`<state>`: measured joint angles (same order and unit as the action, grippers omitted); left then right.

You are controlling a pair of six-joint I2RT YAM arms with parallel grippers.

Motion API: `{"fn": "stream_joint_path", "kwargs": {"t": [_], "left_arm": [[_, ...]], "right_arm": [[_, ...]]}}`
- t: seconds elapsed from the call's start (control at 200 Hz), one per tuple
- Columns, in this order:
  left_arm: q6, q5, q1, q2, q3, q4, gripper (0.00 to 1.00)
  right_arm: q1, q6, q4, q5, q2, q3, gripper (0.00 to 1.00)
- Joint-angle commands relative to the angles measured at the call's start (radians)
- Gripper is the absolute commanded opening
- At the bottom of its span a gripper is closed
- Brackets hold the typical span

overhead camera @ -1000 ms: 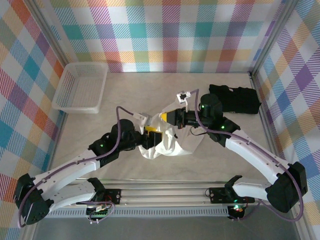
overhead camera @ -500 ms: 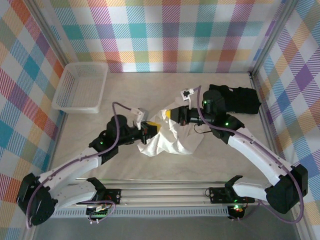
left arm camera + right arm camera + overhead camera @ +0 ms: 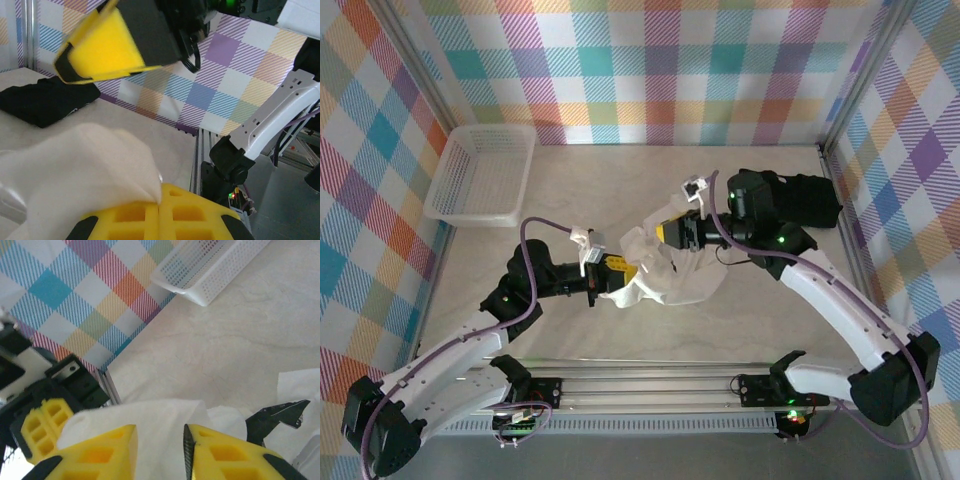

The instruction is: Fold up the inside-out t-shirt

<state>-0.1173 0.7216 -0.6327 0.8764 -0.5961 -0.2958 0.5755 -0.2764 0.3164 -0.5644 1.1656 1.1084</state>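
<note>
Top external view, left to right: white basket (image 3: 480,218) at the far left of the table (image 3: 620,190), not involved. Left pincer (image 3: 623,272) is pressed together on the left edge of the t-shirt (image 3: 670,285). The left wrist view confirms this, with cloth coming out of the seam between the two yellow fingers. The t-shirt hangs bunched in the air over mid-table between the two arms, not flat, with no fold made yet. Right pincer (image 3: 663,233) is at the t-shirt's far upper side. In the right wrist view its fingers stand apart with a gap, cloth under them, nothing clamped as far as visible. Black folded garment (image 3: 805,200) lies far right, well apart from the t-shirt.

Handling guess: thin, light, floppy cloth that won't hold shape, drapes and bunches, and drags on the table. One layer can slip from a shallow pinch. Best to grab at hem corners or shoulder seams with both pincers and pull apart to spread it before folding.
</note>
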Motion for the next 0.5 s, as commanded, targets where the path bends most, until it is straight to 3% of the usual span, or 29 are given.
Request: {"fn": "stream_joint_path", "kwargs": {"t": [0.0,0.205,0.495], "left_arm": [[-0.040,-0.022,0.011,0.009,-0.002,-0.065,0.00],[-0.121,-0.047,0.017,0.006,0.009,-0.100,0.00],[-0.140,-0.046,0.016,-0.008,0.004,-0.094,0.00]], "right_arm": [[-0.003,0.141,-0.026,-0.040,-0.114,-0.101,0.35],[0.011,0.258,-0.229,-0.100,-0.239,-0.305,0.35],[0.048,0.312,-0.336,-0.101,-0.121,-0.294,0.31]]}}
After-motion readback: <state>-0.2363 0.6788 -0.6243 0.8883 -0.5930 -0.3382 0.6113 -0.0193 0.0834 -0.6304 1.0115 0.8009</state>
